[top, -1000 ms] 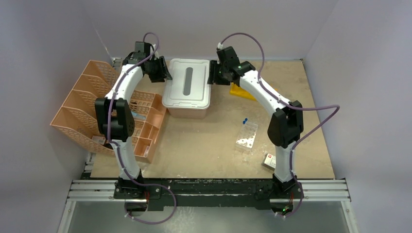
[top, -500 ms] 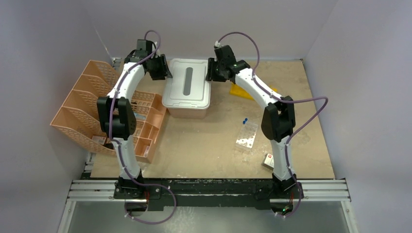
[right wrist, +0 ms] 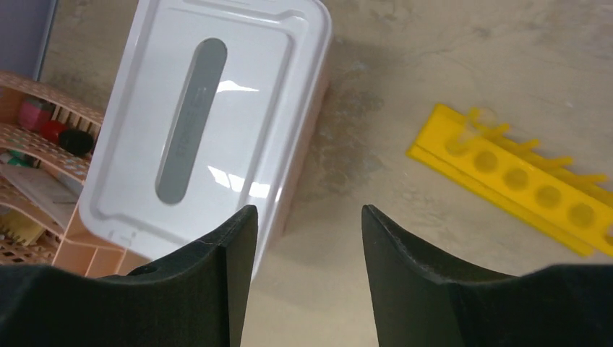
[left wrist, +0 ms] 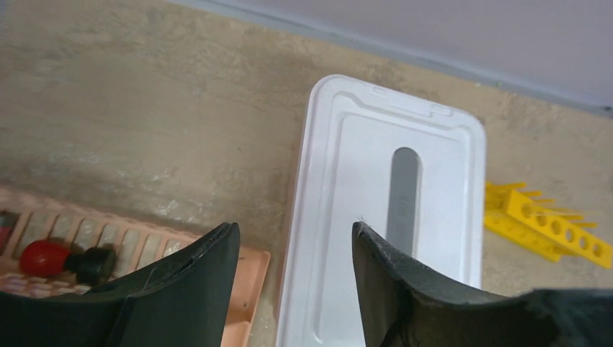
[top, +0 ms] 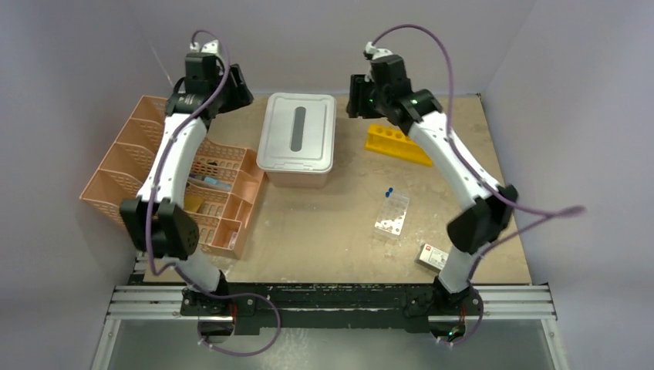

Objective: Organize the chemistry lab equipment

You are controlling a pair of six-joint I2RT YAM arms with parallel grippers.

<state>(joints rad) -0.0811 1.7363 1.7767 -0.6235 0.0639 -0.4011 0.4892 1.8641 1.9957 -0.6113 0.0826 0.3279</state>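
Observation:
The yellow holed tube rack [top: 397, 144] lies on the table right of the pink tub; it also shows in the left wrist view [left wrist: 546, 224] and the right wrist view [right wrist: 520, 177]. A blue-capped vial [top: 389, 190] and a clear packet [top: 392, 216] lie in the right middle of the table. My left gripper [top: 234, 86] is open and empty, raised at the tub's back left [left wrist: 293, 235]. My right gripper [top: 356, 99] is open and empty, raised between the tub and the rack [right wrist: 307, 217].
The pink tub with its white lid [top: 297, 139] stands at the back centre. The peach mesh organizer [top: 166, 173] holds small items at the left, among them a red and black piece [left wrist: 43, 256]. A small white box [top: 434, 257] lies near the right arm's base.
Both grippers have drawn away from the tub's sides and risen, the left one to the back left, the right one to the right. The yellow rack now shows more fully.

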